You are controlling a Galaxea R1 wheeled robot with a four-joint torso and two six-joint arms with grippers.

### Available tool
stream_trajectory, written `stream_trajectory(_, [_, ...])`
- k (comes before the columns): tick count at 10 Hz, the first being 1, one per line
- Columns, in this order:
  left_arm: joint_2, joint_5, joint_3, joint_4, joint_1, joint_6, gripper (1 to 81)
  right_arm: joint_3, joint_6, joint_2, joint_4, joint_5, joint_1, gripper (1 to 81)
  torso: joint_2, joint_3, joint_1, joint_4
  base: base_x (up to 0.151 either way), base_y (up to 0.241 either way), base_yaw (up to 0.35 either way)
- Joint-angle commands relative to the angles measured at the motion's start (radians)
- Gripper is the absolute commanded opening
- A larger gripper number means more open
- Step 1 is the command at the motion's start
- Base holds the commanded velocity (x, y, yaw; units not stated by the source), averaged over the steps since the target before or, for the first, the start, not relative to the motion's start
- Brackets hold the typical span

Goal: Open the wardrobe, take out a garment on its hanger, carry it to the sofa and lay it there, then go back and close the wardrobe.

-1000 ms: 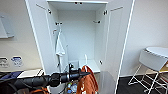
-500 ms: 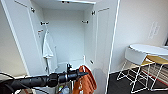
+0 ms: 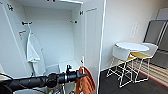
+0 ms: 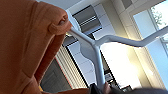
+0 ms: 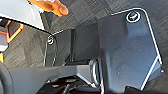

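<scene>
Left gripper closed on white hanger, rust-orange garment dangling lengthwise toward floor beside open wardrobe door. Right gripper state: cannot tell. White T-shirt hanging inside by left wall. Risk, judged: trailing hem snagging door edge, or garment slipping off tilted hanger.

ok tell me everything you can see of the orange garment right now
The garment is rust-orange soft fabric with white marks on its front, hanging in loose folds from a white hanger. It hangs at the end of the left arm, in front of the open wardrobe, low beside the right door. In the left wrist view its shoulder wraps over one hanger end, and the left hand grips the hanger's stem.
</scene>
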Motion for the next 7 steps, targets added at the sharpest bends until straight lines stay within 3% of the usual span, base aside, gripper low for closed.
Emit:
stream_trajectory(1, [-0.024, -0.09, 0.055, 0.048, -0.17, 0.011, 1.0, 0.005, 0.001, -0.036, 0.006, -0.04, -0.001, 81.1, 0.0, 0.0, 0.0, 0.0, 0.0, 0.0, -0.334])
stream_trajectory(7, [-0.025, -0.068, 0.061, 0.06, -0.17, 0.011, 1.0, -0.027, 0.003, -0.028, 0.011, -0.04, -0.004, 81.1, 0.0, 0.0, 0.0, 0.0, 0.0, 0.0, -0.334])
